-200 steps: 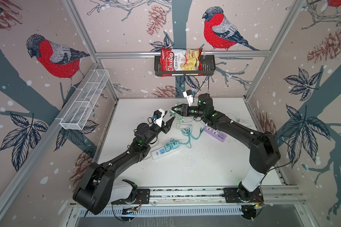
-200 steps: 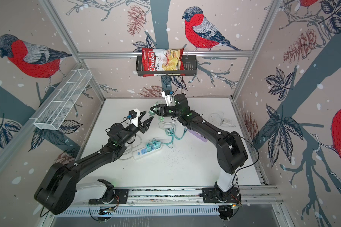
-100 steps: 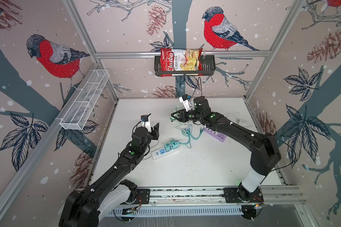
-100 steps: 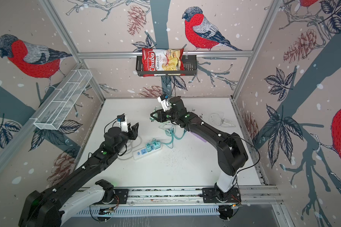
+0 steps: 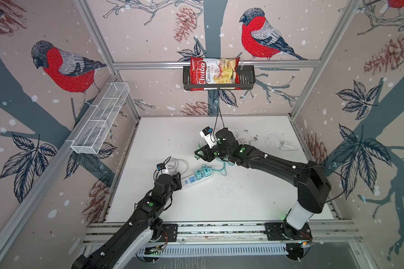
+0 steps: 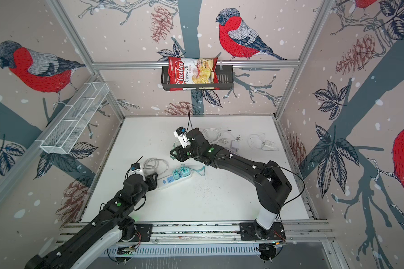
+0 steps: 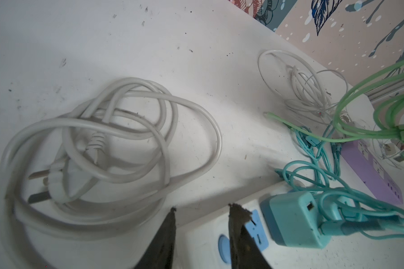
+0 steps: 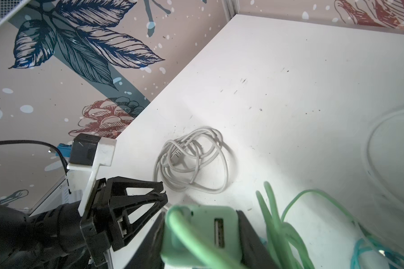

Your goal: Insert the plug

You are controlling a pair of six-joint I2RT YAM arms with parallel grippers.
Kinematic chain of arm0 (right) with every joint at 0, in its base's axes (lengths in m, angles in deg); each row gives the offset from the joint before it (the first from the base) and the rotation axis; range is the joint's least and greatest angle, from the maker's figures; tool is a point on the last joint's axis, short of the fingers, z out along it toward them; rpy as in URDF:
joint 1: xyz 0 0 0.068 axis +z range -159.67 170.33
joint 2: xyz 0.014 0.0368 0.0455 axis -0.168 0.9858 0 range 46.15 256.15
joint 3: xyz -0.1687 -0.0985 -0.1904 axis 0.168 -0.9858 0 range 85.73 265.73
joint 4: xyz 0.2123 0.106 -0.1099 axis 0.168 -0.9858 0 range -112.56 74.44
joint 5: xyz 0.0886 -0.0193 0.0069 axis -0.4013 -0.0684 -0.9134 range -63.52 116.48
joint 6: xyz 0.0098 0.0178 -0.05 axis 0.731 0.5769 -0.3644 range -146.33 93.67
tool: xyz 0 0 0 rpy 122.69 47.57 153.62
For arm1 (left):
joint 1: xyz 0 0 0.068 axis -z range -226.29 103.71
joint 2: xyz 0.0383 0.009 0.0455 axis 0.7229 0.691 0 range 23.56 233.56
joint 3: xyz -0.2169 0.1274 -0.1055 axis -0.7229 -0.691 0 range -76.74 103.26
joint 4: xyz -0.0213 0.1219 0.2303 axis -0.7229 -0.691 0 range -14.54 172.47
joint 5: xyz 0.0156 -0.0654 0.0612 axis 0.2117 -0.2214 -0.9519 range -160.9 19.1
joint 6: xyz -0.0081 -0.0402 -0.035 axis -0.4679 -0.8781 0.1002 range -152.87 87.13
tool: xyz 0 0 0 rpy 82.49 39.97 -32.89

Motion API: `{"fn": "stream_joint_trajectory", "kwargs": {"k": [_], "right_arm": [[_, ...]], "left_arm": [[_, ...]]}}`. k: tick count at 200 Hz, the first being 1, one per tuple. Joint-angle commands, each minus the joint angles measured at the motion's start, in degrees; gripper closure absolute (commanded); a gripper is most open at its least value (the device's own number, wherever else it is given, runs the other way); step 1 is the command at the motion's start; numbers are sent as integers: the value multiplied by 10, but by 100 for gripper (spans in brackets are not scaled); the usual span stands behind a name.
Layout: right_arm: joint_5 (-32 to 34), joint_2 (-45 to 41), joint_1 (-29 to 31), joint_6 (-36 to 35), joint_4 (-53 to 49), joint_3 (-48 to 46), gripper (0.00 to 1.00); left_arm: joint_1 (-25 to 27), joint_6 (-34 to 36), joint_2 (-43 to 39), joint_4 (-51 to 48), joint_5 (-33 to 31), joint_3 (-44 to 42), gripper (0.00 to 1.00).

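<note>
A white power strip point(image 5: 189, 181) point(image 6: 167, 182) lies mid-table with two teal chargers point(image 7: 292, 221) plugged into it and a blue socket point(image 7: 257, 227) free beside them. My left gripper point(image 5: 179, 180) point(image 7: 202, 207) hangs over the strip's near end. Its jaws are apart, one finger at the strip's edge and the other over its top face. My right gripper point(image 5: 197, 152) point(image 8: 201, 216) hovers behind the strip, shut on a light green plug point(image 8: 203, 235) with a USB port. A green cable point(image 8: 280, 223) trails from it.
A coiled white cord point(image 7: 103, 144) point(image 5: 179, 163) with a bare pronged plug lies beside the strip. A purple power strip point(image 7: 371, 177) and thin white cables point(image 5: 278, 142) lie further back. A chips bag point(image 5: 214, 72) sits in a wall basket, and a wire basket point(image 5: 100, 121) hangs at left.
My left arm pulled back from mid-table to the strip's near end, and its jaws narrowed. The right gripper, still holding the green plug, moved towards the front of the table, closer to the strip.
</note>
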Motion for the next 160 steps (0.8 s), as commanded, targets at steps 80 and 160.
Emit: {"fn": "stream_joint_trajectory", "kwargs": {"k": [80, 160], "right_arm": [[385, -53, 151, 28, -43, 10, 88], [500, -184, 183, 74, -85, -55, 86]], "left_arm": [[2, -61, 1, 66, 72, -49, 63], [3, -81, 76, 193, 86, -88, 67]]}}
